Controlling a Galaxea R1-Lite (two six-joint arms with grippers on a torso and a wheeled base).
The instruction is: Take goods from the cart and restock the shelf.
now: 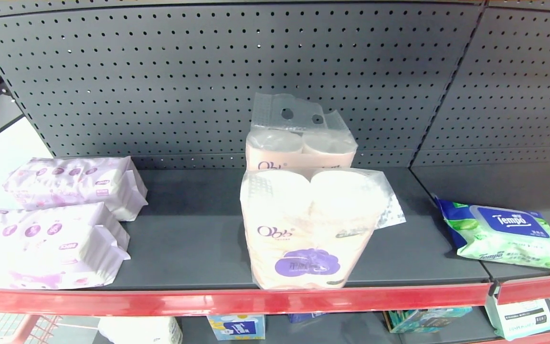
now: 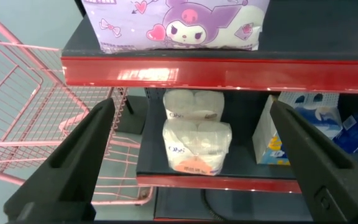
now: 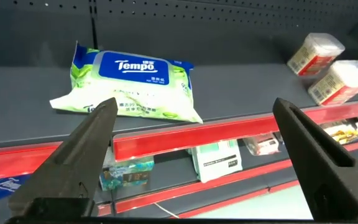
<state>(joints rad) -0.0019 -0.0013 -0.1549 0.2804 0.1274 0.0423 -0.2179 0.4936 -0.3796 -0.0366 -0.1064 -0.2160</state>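
Note:
On the dark shelf [image 1: 194, 248] two packs of toilet rolls stand one behind the other: the front pack [image 1: 303, 229] near the red edge strip, the rear pack [image 1: 299, 138] by the pegboard. Two purple tissue packs [image 1: 46, 243] lie at the left. A green and blue wet wipes pack [image 1: 504, 234] lies at the right. My left gripper [image 2: 192, 106] is open and holds nothing, in front of a lower shelf with two more roll packs [image 2: 196, 146]. The pink cart [image 2: 17, 106] stands beside it. My right gripper [image 3: 196, 102] is open and holds nothing, facing the wet wipes pack [image 3: 135, 84].
A red price strip [image 1: 237, 298] runs along the shelf front. Blue tissue boxes [image 2: 272, 146] sit on the lower shelf. Small packs [image 3: 331, 68] lie further along the shelf. Bare shelf lies between the tissue packs and the rolls.

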